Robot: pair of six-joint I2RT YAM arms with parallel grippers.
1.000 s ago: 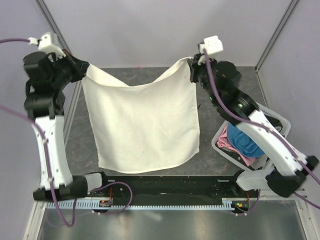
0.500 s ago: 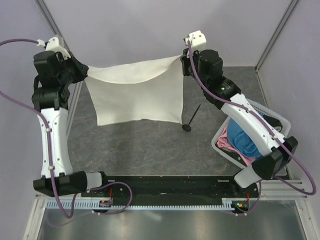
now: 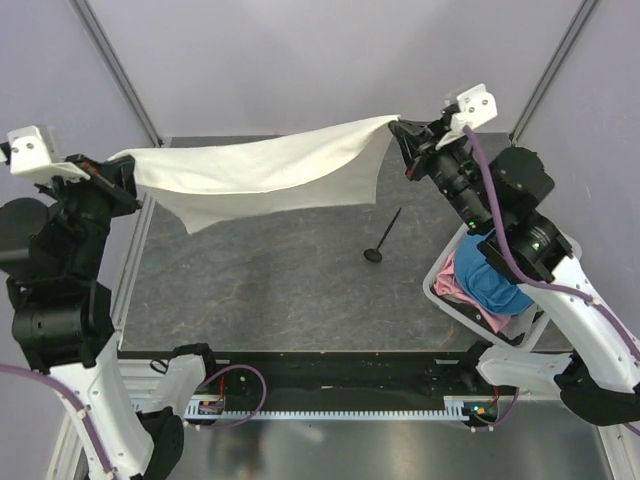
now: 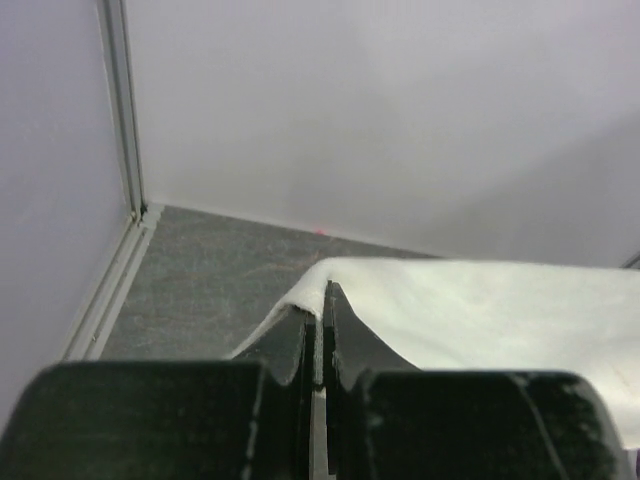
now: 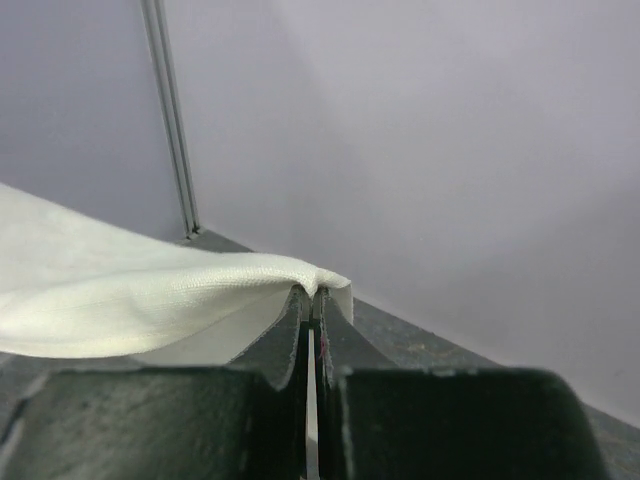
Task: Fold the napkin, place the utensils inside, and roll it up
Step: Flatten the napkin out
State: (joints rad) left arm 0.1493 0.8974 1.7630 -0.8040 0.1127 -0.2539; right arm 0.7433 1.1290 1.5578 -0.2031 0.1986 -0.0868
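The left end effector (image 3: 122, 168) is clamped on one corner of the napkin (image 3: 265, 170). Only its wrist view shows the fingers pressed flat together with cloth between them. The napkin hangs stretched in the air above the table (image 3: 260, 300), seen whole only from overhead. The black utensil (image 3: 383, 238) lies uncovered on the table near the napkin's right end. The right end effector (image 3: 405, 138) pinches the opposite corner, also closed tight. Further right, a basket (image 3: 440, 298) holds a blue cloth (image 3: 492, 282) and a pink cloth (image 3: 456, 286), partly hidden by the right arm.
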